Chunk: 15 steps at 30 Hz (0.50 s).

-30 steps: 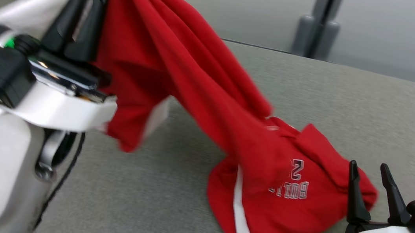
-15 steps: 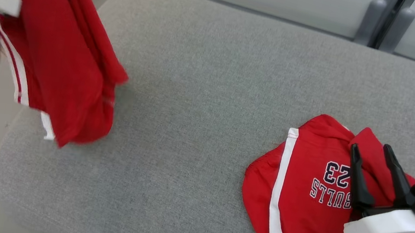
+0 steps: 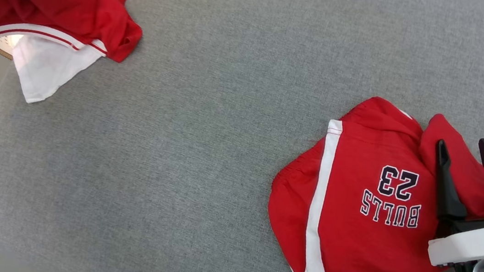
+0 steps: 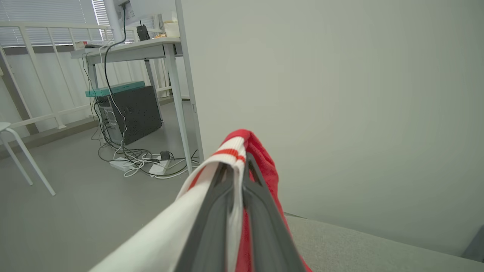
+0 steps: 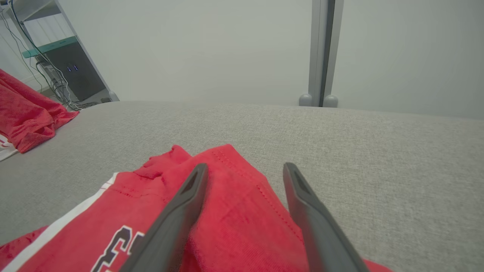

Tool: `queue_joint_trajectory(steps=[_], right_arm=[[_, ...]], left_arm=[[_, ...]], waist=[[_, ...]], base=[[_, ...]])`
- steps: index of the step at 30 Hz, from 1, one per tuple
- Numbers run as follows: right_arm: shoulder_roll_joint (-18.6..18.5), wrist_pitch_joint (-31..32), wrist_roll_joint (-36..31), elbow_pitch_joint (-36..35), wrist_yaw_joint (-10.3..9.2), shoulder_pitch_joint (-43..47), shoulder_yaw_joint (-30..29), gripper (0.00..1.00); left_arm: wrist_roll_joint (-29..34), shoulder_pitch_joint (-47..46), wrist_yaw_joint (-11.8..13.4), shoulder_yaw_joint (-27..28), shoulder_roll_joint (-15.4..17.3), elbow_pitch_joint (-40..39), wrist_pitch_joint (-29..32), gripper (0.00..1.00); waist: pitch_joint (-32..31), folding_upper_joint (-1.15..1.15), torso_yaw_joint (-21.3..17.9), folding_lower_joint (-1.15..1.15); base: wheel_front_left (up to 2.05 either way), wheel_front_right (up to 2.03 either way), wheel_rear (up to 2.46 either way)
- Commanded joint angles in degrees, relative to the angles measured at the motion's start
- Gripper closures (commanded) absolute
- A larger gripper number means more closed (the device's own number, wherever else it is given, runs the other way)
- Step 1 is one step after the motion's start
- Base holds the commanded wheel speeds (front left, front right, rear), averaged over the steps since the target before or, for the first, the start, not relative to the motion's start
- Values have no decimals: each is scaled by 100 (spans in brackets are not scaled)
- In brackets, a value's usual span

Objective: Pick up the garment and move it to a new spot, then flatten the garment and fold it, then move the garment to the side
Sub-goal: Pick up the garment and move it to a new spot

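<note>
Here, upside-down "BULLS 23" on the red garment (image 3: 342,241).

A plain pale wall (image 4: 340,94) stands behind the grey fabric-covered surface (image 3: 203,149), with a grey upright post (image 5: 321,53) set against it. To one side, a white desk (image 4: 128,47) stands on the smooth grey floor (image 4: 68,219), with a black computer tower (image 4: 132,111) and a tangle of cables (image 4: 132,160) beneath it. Behind the desk run a white railing (image 4: 49,25) and window blinds (image 4: 41,11).
</note>
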Motion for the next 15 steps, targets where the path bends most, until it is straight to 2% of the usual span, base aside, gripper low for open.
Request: queue_joint_trajectory(steps=[1,2,3,6,10,11,13,15], right_arm=[[-40,39,-9,-78,0,-70,-25,0],[-40,39,-9,-78,0,-70,-25,0],[-67,79,-10,-150,0,-89,-44,0],[-75,118,-15,-203,0,-117,-42,0],[-46,129,-23,-228,0,-164,-9,0],[-38,125,-26,-230,0,-182,-6,0],[-27,109,-31,-223,0,-204,-13,0],[-11,58,-28,-192,0,-211,-26,0]], left_arm=[[-93,8,-65,23,-150,191,-49,100],[-93,8,-65,23,-150,191,-49,100],[-187,126,-133,47,-341,522,-69,100],[-344,270,-210,112,-604,1014,-84,100],[-516,477,-266,231,-780,1523,-86,100],[-521,560,-275,260,-810,1592,-87,73],[-582,702,-298,363,-863,1619,-88,0],[-575,862,-305,479,-893,1450,-89,0]], waist=[[156,0,-67,0],[156,0,-67,0],[228,0,-85,0],[294,0,-116,0],[344,0,-166,0],[353,0,-175,0],[365,0,-185,0],[344,0,-186,0]], base=[[0,0,0],[0,0,0],[0,0,0],[0,0,0],[0,0,0],[0,0,0],[0,0,0],[0,0,0]])
